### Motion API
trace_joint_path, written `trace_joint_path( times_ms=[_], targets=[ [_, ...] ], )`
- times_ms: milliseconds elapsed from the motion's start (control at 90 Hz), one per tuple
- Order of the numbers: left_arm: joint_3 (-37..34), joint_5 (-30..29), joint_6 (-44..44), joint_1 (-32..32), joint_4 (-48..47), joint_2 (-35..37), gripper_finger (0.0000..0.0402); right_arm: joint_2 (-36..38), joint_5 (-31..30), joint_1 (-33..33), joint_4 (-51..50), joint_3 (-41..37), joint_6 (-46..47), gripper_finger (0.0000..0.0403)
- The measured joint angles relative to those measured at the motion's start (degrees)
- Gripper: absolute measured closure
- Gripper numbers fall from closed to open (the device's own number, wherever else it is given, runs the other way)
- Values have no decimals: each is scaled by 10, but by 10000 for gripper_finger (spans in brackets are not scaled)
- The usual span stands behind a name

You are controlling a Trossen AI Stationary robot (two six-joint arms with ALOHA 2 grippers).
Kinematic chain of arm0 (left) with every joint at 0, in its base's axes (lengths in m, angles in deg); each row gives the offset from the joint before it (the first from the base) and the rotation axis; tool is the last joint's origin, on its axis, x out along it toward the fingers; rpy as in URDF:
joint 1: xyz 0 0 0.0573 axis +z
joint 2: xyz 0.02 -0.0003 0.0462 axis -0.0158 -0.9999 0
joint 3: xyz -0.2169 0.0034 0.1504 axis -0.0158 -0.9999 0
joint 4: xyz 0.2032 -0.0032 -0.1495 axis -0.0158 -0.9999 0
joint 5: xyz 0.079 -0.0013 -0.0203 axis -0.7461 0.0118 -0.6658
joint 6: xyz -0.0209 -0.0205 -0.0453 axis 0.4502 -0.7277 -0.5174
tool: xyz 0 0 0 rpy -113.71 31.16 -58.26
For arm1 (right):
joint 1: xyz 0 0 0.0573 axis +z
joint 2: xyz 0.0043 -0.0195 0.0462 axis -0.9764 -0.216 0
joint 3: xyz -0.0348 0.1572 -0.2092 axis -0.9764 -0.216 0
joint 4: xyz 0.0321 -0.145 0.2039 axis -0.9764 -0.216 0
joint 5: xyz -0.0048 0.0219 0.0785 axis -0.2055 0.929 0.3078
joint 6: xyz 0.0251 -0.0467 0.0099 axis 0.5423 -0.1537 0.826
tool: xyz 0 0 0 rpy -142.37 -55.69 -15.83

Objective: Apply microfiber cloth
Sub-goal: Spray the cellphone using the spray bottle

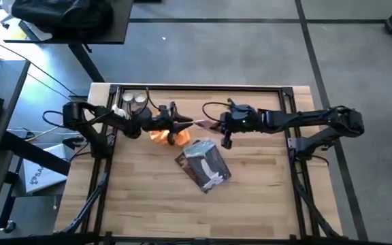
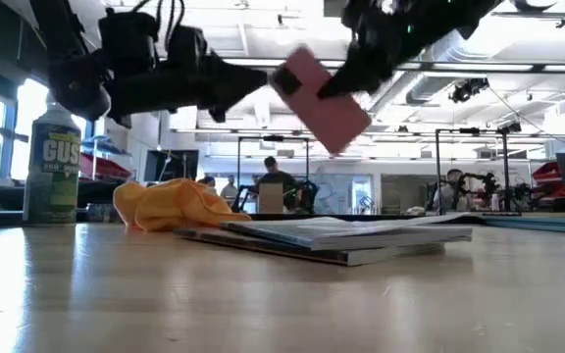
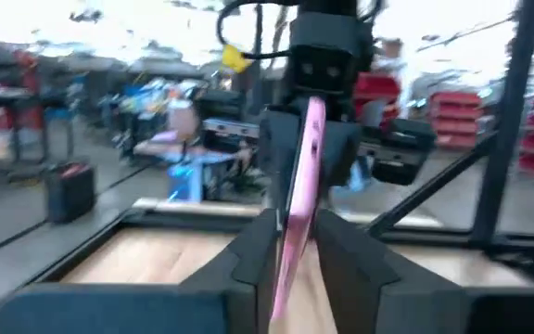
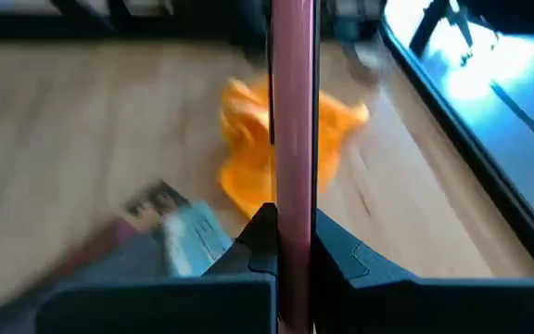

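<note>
Table from my high view: both arms meet over its far half. The right gripper is clamped on a pink phone, held in the air and tilted in the low view. My right wrist view shows that phone edge-on between the fingers, nothing of its face. The left gripper points at the same phone; in the left wrist view its fingers stand on either side of the phone's near edge, but whether they press it I cannot tell — blur hides the contact.

Blue-grey printed packet lies flat near the table's middle; its print is unreadable.

The microfiber cloth sits crumpled on the table beneath the left gripper, partly hidden by it from above. The low view shows the cloth whole, touching the packet's edge.

Spray can stands upright behind, its top cut off by the arm — two can tops show from above.
</note>
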Motion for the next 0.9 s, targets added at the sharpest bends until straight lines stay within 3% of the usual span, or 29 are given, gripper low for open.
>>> trace_joint_path(
  times_ms=[289,900],
  targets=[
    [0,7,-5,-40,88,0,280,-8,38,14,56,14,-1,402],
    [23,-42,6,-82,103,0,283,-74,68,31,205,13,23,403]
  ],
)
